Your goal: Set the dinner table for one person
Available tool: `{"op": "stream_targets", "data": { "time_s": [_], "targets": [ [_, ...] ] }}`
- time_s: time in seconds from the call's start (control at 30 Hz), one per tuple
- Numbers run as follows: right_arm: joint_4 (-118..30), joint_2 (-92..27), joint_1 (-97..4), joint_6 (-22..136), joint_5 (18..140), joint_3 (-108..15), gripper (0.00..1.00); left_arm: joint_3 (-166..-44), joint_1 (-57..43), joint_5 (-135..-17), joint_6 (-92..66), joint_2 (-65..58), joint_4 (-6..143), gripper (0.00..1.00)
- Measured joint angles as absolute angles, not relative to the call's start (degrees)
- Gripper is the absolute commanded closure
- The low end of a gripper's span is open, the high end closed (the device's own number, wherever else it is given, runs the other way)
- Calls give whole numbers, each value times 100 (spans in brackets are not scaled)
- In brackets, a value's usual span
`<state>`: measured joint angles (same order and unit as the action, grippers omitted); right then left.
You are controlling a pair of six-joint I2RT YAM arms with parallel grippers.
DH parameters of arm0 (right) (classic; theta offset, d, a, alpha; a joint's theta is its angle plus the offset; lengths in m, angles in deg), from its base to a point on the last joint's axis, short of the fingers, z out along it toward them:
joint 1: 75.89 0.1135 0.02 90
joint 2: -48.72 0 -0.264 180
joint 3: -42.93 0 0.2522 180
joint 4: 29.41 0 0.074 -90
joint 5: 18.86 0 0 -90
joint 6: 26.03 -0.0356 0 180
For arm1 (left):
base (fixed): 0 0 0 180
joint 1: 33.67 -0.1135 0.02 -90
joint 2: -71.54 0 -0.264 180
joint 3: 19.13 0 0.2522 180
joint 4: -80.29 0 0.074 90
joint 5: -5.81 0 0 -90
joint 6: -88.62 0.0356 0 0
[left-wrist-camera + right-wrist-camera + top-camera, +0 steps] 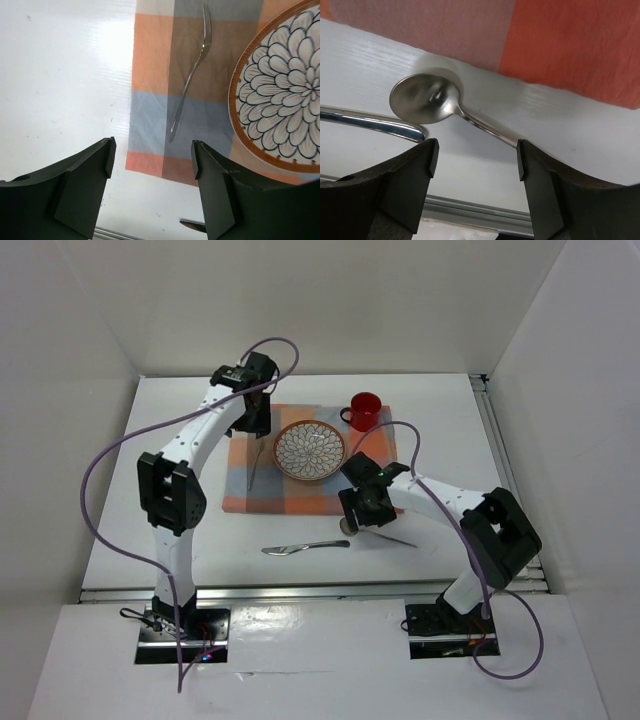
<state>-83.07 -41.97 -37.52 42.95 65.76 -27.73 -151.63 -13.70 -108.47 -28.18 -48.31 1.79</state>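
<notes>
On the white dinner table (440, 430) lies a checked cloth (240, 490) with a flower-patterned plate (310, 450) on it. A red mug (365, 410) stands at its far right corner. A fork (192, 70) lies on the cloth left of the plate (280, 95). My left gripper (152, 157) hovers open over the cloth's far left corner, holding nothing. A spoon (425, 100) lies on the bare table by the cloth's near edge. Its handle runs under my open right gripper (477, 157), close to the right fingertip. A knife (305, 547) lies in front of the cloth, its handle end (370, 122) beside the spoon bowl.
A metal rail (470, 210) runs along the table's near edge, just below the right gripper. White walls enclose the table on three sides. Purple cables loop from both arms, the left one (100, 470) out over the table's left edge.
</notes>
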Motion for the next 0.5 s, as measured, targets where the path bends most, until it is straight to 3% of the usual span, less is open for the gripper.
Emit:
{"op": "stream_targets", "data": {
  "time_s": [0.5],
  "targets": [
    [-7931, -3952, -3822, 5863, 6715, -2459, 29, -14879, -1370, -10971, -2853, -4451, 46, 21]
  ]
}}
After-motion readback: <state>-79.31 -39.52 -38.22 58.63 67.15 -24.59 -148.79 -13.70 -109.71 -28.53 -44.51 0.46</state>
